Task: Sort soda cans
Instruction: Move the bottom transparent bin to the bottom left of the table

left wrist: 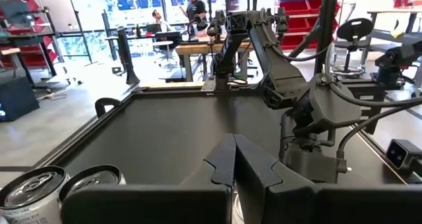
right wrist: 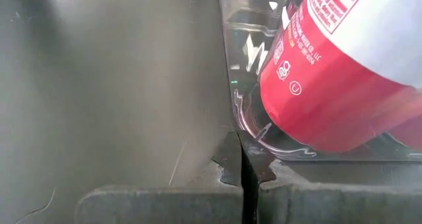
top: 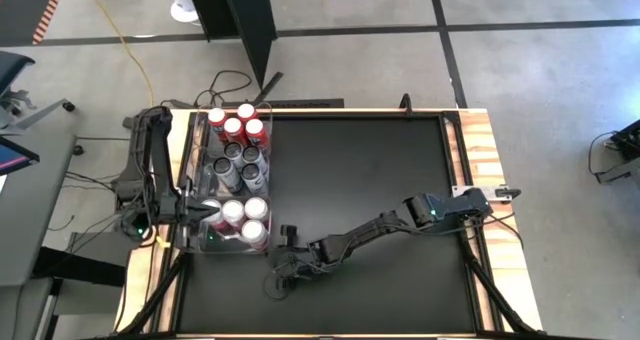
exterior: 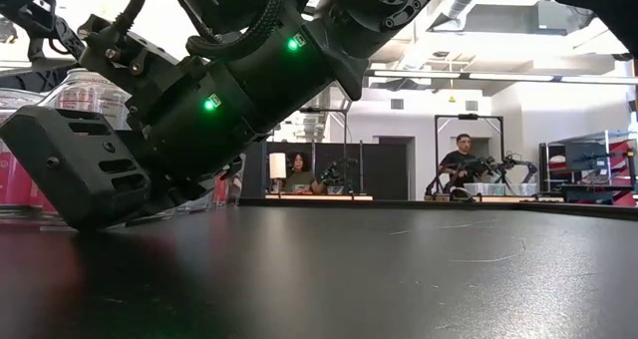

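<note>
Three clear tubs stand in a row at the table's left edge. The far tub holds red soda cans (top: 238,123), the middle one dark cans (top: 240,165), and the near one (top: 262,246) white-and-red cans (top: 240,218). My left gripper (left wrist: 234,165) is shut and points level over the near tub's left side (top: 205,212), above two white cans (left wrist: 62,188). My right gripper (right wrist: 242,168) is shut, low at that tub's near right corner (top: 280,248). A white-and-red can (right wrist: 330,85) stands just inside that corner. My right gripper's shut fingertips (right wrist: 231,159) come slanting down from the table's right side to the bottom corner of the near tub (right wrist: 245,122). I cannot tell whether they touch the clear wall.
The black table top (top: 360,180) lies bare to the right of the tubs. My right arm (left wrist: 297,99) stretches low across its near half. Its wrist (exterior: 90,169) sits close above the surface. Beyond the far edge there are benches and seated people.
</note>
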### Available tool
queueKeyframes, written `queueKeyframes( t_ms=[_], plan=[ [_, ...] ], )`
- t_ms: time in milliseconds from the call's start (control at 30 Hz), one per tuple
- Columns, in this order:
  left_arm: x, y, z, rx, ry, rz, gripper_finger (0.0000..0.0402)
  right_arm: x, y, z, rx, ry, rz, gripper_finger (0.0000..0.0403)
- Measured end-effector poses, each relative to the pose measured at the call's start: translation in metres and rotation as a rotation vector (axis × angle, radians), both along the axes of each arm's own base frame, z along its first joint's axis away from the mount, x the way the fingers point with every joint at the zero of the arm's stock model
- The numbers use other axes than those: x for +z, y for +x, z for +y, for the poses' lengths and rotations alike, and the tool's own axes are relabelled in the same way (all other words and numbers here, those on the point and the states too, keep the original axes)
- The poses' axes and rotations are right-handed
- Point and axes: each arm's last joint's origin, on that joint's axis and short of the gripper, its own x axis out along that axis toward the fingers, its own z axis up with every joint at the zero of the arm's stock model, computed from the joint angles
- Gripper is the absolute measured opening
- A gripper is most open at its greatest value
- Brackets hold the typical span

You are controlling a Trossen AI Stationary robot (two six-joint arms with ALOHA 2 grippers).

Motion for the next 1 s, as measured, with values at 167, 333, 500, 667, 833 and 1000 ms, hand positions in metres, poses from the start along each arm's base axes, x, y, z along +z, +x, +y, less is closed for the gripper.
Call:
queueKeyframes(
  t_ms=[167,333,500,667,833,1000],
  plan=[
    [-0.002,0.001,-0.007,0.004,0.037,0.003,0.0,0.0,0.0,0.0,0.001,0.0,0.0,0.0005],
    [-0.006,0.009,-0.012,0.086,0.084,0.015,0.0,0.0,0.0,-0.001,0.001,-0.002,0.001,0.0005],
    [-0.009,0.016,-0.022,0.12,0.09,0.02,0.0,0.0,0.0,-0.001,0.001,-0.002,0.001,0.0005],
    [-0.008,0.022,-0.03,0.149,0.032,0.014,0.0,0.0,0.001,-0.003,0.001,-0.003,0.001,0.0005],
    [-0.006,0.035,-0.049,0.094,0.051,0.082,0.0,0.0,0.001,-0.004,0.003,-0.007,0.001,0.0005],
    [0.008,0.061,-0.068,-0.059,0.146,0.099,0.0,0.0,0.002,-0.005,0.001,-0.008,0.001,0.0005]
  ],
)
